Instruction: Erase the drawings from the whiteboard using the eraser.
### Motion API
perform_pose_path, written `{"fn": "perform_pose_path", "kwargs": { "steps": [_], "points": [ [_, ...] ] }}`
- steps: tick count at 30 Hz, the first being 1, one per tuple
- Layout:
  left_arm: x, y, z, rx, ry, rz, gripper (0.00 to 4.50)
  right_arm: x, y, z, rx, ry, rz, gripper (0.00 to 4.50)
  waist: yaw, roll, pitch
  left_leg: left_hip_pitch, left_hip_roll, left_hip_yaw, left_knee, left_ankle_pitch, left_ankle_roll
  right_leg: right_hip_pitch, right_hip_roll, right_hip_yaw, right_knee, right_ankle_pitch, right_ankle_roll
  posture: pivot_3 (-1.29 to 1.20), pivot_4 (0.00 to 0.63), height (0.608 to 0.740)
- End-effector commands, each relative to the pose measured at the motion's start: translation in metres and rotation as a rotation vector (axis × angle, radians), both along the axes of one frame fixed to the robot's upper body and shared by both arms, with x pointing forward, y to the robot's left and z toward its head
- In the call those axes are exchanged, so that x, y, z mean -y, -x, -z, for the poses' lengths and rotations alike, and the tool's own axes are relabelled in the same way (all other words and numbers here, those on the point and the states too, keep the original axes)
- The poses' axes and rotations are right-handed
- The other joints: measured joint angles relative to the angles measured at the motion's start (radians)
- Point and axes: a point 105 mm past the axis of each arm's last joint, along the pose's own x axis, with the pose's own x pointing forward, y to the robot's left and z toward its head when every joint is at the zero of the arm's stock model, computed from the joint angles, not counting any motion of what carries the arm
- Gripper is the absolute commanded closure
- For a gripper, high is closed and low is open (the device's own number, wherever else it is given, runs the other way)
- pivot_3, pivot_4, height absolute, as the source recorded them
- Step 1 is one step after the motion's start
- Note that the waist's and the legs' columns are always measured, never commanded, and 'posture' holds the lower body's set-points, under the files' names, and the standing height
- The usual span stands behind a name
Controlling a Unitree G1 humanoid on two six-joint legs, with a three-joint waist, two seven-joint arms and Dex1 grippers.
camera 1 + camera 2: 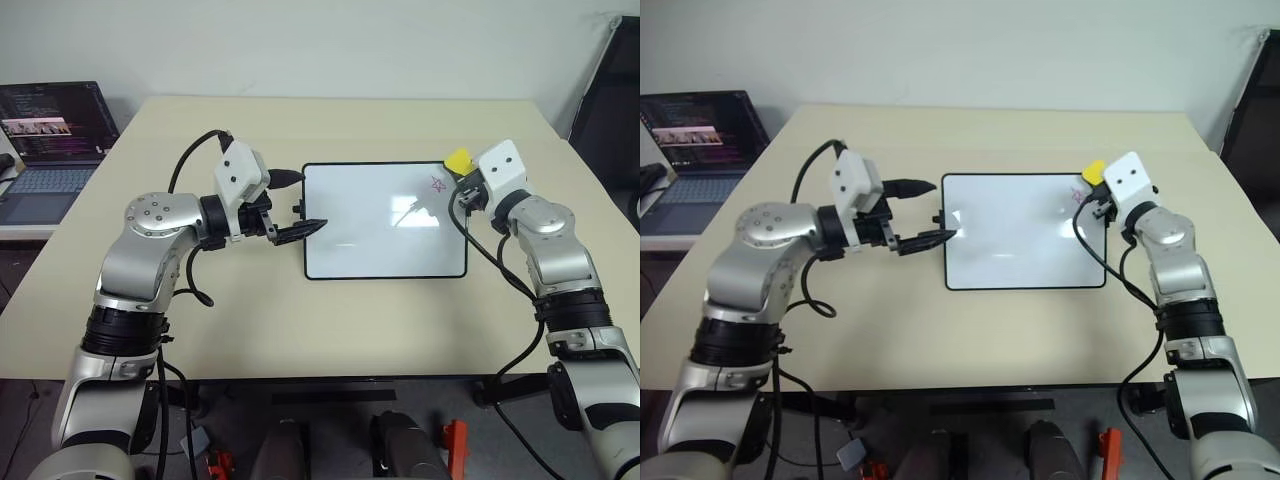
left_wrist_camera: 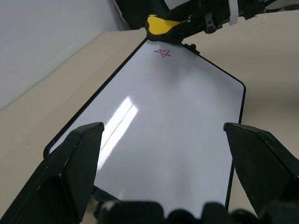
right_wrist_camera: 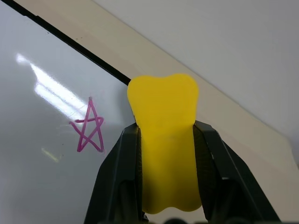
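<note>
My black jaws pinch a bright yellow waisted foam eraser beside a pink-red marker star outline on the glossy white, black-framed rectangular whiteboard, upon the pale beige bench.

Even, bright indoor light; streaks of glare cross the glossy whiteboard, and shadows on the table stay soft.

Both arms: silver-grey metal shells, rounded joint housings, black ribbed bands between segments. Left shoulder-side housing carries ring of small dark screws on flat round cap. White boxy wrist module on each arm, two small dark dots on its face. Black cables loop from each wrist module back along forearm, hanging free. Left claw: two black fingers, broad and tapering to points. Right claw: two black fingers, matte, angular.
</note>
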Motion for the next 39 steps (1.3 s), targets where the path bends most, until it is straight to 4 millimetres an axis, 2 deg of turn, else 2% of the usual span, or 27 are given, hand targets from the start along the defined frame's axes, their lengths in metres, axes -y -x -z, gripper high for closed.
{"fn": "perform_pose_path", "kwargs": {
  "steps": [1, 4, 6, 10, 13, 16, 20, 24, 29, 33, 36, 39],
  "points": [
    [-0.001, 0.004, -0.016, 0.061, 0.006, 0.000, 0.00, -0.011, -0.003, 0.010, -0.033, 0.060, -0.003, 3.38, -0.003, 0.000, 0.000, 0.000, 0.000, 0.000, 0.000, 0.000, 0.000, 0.000, 0.000, 0.000, 0.000, 0.000, 0.000, 0.00, 0.150, 0.740],
    [0.000, 0.004, -0.015, 0.062, 0.007, 0.002, 0.00, -0.028, -0.001, 0.015, -0.056, 0.054, -0.050, 3.38, -0.010, 0.000, 0.000, 0.001, 0.000, 0.000, 0.000, 0.000, 0.000, 0.000, 0.001, 0.001, 0.001, 0.000, 0.000, 0.00, 0.150, 0.740],
    [0.000, 0.004, -0.015, 0.062, 0.008, 0.002, 0.00, -0.048, 0.005, 0.025, -0.087, 0.073, -0.117, 3.38, -0.015, 0.000, 0.000, 0.002, 0.000, 0.000, 0.001, 0.000, 0.000, 0.000, 0.001, 0.001, 0.002, 0.000, 0.000, 0.00, 0.150, 0.740],
    [0.001, 0.003, -0.016, 0.065, 0.011, 0.003, 0.00, -0.084, 0.033, 0.055, -0.209, 0.129, -0.313, 3.38, -0.021, -0.001, 0.000, 0.002, 0.000, 0.000, 0.001, 0.000, 0.000, 0.000, 0.001, 0.001, 0.002, 0.000, 0.000, 0.00, 0.150, 0.740],
    [0.001, 0.003, -0.017, 0.066, 0.011, 0.004, 0.00, -0.086, 0.041, 0.060, -0.243, 0.120, -0.337, 3.38, -0.023, -0.001, 0.000, 0.001, 0.000, 0.000, 0.001, 0.000, 0.000, 0.001, 0.001, 0.001, 0.002, -0.001, 0.001, 0.00, 0.150, 0.740],
    [0.002, 0.002, -0.017, 0.067, 0.010, 0.005, 0.00, -0.069, 0.030, 0.049, -0.192, 0.105, -0.234, 3.38, -0.022, -0.001, -0.001, 0.001, 0.000, 0.000, 0.002, 0.000, 0.000, 0.001, 0.001, 0.001, 0.002, -0.002, 0.004, 0.00, 0.150, 0.740],
    [0.003, 0.002, -0.017, 0.068, 0.010, 0.009, 0.00, -0.016, 0.005, 0.031, -0.127, 0.108, 0.019, 3.38, -0.020, -0.001, 0.000, 0.001, 0.000, 0.000, 0.004, 0.001, 0.001, 0.001, 0.001, 0.001, 0.003, -0.001, 0.004, 0.00, 0.150, 0.740],
    [0.004, 0.001, -0.017, 0.069, 0.010, 0.012, 0.00, 0.016, -0.003, 0.026, -0.123, 0.103, 0.151, 3.38, -0.008, -0.003, -0.002, 0.001, 0.000, 0.000, 0.006, 0.001, 0.002, 0.002, 0.000, 0.001, 0.002, 0.000, 0.005, 0.00, 0.150, 0.740],
    [0.004, 0.001, -0.018, 0.071, 0.011, 0.014, 0.00, 0.031, -0.001, 0.031, -0.147, 0.126, 0.183, 3.38, -0.004, -0.003, -0.002, 0.001, 0.000, 0.000, 0.006, 0.001, 0.002, 0.002, 0.001, 0.001, 0.002, 0.000, 0.005, 0.00, 0.150, 0.740],
    [0.005, 0.000, -0.018, 0.072, 0.011, 0.019, 0.00, 0.011, 0.005, 0.032, -0.150, 0.132, 0.090, 3.38, -0.002, -0.003, -0.002, 0.001, 0.000, 0.000, 0.006, 0.001, 0.002, 0.002, 0.001, 0.001, 0.002, 0.000, 0.005, 0.00, 0.150, 0.740],
    [0.006, 0.000, -0.018, 0.071, 0.011, 0.024, 0.00, -0.016, 0.008, 0.028, -0.127, 0.134, 0.004, 3.38, -0.011, -0.003, -0.002, 0.001, 0.000, 0.001, 0.006, 0.001, 0.002, 0.002, 0.001, 0.001, 0.002, 0.000, 0.005, 0.00, 0.150, 0.740],
    [0.007, -0.001, -0.017, 0.071, 0.012, 0.025, 0.00, -0.048, 0.017, 0.034, -0.152, 0.150, -0.118, 3.38, -0.026, -0.003, -0.002, 0.001, 0.001, 0.001, 0.006, 0.001, 0.002, 0.002, 0.001, 0.001, 0.002, 0.000, 0.005, 0.00, 0.150, 0.740]
  ]
}}
